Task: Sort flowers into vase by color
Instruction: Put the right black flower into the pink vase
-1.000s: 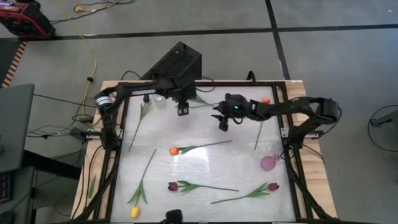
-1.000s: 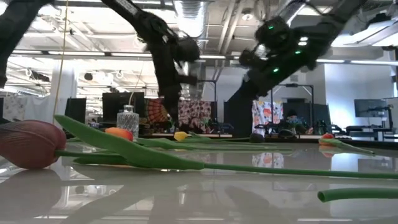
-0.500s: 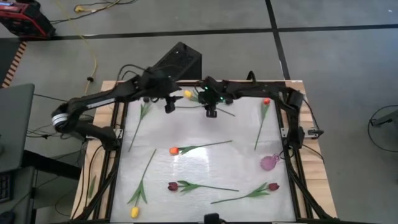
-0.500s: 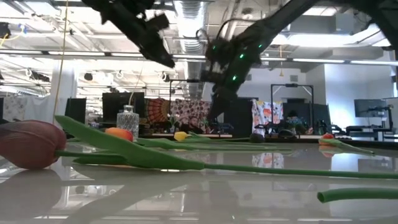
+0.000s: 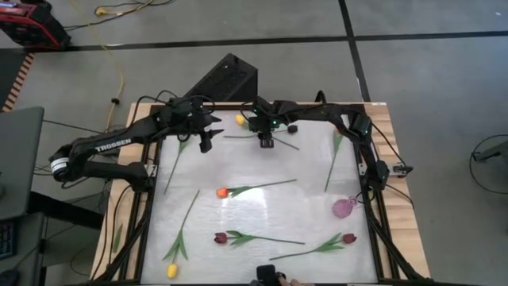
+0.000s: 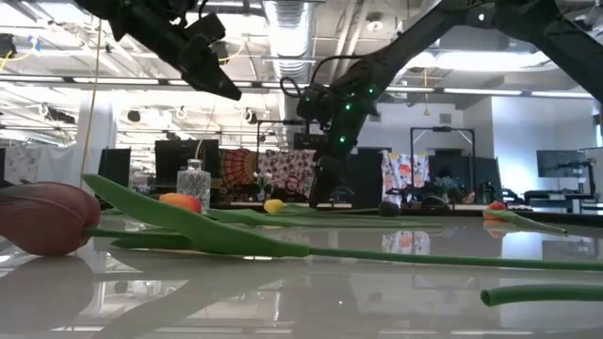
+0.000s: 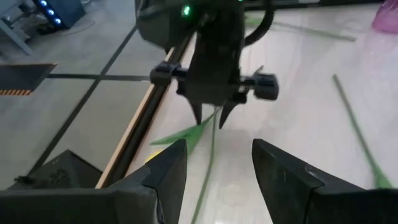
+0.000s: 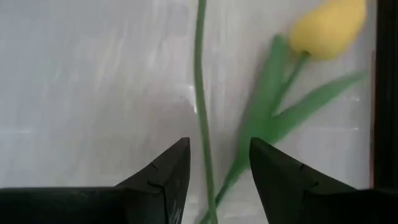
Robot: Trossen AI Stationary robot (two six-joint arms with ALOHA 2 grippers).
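White tabletop (image 5: 262,206), framed by dark rails, with tulips scattered flat across it. Right gripper (image 5: 266,141) hovers near the far edge, fingers (image 8: 165,177) parted and empty, over the stem of a yellow tulip (image 5: 240,120); its stem runs between the open fingers in the right wrist view. Left gripper (image 5: 205,145) hangs just beside it, fingers (image 7: 168,171) also apart, holding nothing. An orange tulip (image 5: 222,192) lies mid-table, two maroon tulips (image 5: 221,237) near the front, another yellow one (image 5: 171,271) at the front left. A pink vase (image 5: 342,208) stands at right.
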